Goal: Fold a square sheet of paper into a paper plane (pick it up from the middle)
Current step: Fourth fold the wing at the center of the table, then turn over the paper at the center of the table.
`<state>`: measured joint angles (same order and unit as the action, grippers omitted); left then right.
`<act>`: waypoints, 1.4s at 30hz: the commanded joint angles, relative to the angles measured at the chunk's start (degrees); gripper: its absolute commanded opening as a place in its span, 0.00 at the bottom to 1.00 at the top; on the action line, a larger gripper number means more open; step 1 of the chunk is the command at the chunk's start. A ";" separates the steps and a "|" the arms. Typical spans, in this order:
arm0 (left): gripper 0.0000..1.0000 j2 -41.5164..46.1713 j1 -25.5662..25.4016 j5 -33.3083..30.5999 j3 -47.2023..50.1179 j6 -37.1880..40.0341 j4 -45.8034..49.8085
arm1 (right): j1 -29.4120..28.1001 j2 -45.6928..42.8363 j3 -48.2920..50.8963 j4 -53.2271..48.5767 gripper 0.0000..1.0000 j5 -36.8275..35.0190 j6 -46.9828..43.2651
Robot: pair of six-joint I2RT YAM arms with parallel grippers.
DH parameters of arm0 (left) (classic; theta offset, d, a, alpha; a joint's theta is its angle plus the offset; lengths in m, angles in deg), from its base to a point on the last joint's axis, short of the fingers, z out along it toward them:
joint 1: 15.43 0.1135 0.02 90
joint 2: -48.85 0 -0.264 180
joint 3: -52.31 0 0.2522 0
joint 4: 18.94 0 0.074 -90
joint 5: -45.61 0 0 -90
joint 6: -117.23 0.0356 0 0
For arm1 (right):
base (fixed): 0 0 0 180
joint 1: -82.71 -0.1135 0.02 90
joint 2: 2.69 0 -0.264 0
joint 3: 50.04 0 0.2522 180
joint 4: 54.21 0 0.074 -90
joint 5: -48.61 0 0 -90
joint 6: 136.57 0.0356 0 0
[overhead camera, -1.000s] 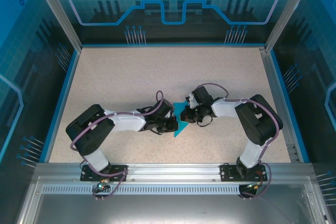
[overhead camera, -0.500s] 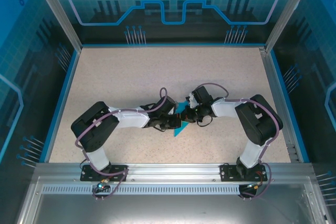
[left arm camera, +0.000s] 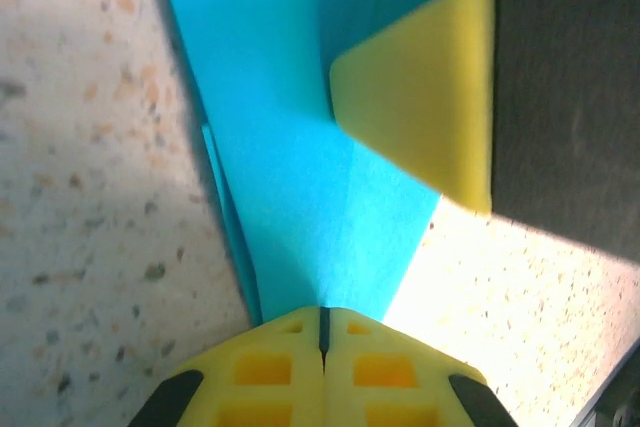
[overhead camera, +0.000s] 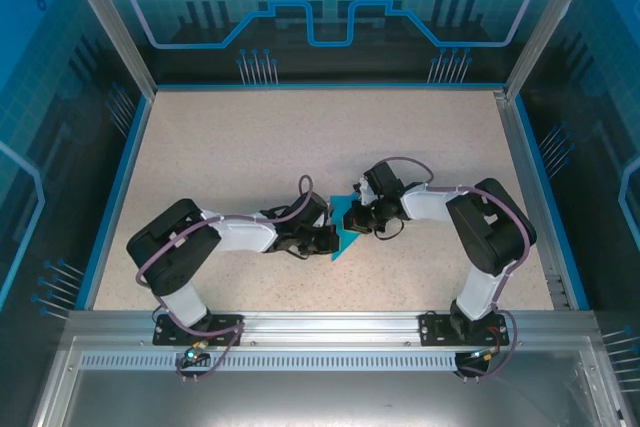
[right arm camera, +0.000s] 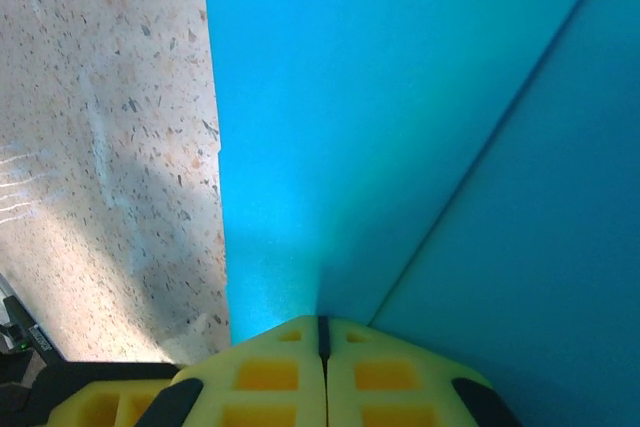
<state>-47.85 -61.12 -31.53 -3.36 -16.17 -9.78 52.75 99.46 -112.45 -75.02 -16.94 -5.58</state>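
The folded teal-blue square sheet of paper (overhead camera: 343, 241) lies at the table's middle between both arms, tapering to a point toward the near side. My left gripper (overhead camera: 327, 238) meets it from the left. In the left wrist view its tips (left arm camera: 322, 313) are shut on the paper (left arm camera: 300, 187), which narrows into them. My right gripper (overhead camera: 357, 222) reaches it from the right. In the right wrist view its tips (right arm camera: 322, 322) are shut on the paper (right arm camera: 330, 127), and a fold line runs diagonally to them. A yellow finger (left arm camera: 430, 97) of the right gripper rests on the paper.
The speckled beige table (overhead camera: 250, 147) is bordered by a blue rim (overhead camera: 120, 187) and aluminium posts (overhead camera: 105, 22). The two arms' elbows spread toward the left (overhead camera: 170, 247) and right (overhead camera: 495, 227) sides.
The left arm swung right toward the right gripper half a second ago and has drawn back left. The paper stays between the two grippers, both still shut.
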 commanded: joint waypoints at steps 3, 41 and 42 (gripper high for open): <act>0.04 2.63 -2.48 2.61 3.88 0.52 6.95 | -0.46 5.24 1.44 -4.83 0.05 -6.69 1.20; 0.46 7.66 8.69 -0.53 -4.34 -3.34 7.16 | 1.13 -4.92 -3.62 -4.52 0.42 -9.14 6.65; 0.46 7.06 8.79 -0.13 -4.52 -3.40 6.97 | 1.12 -4.33 -3.89 -4.38 0.42 -8.88 6.55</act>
<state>-39.35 -52.95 -33.30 -6.03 -18.29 -1.19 53.50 93.25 -115.88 -80.33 -27.21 0.19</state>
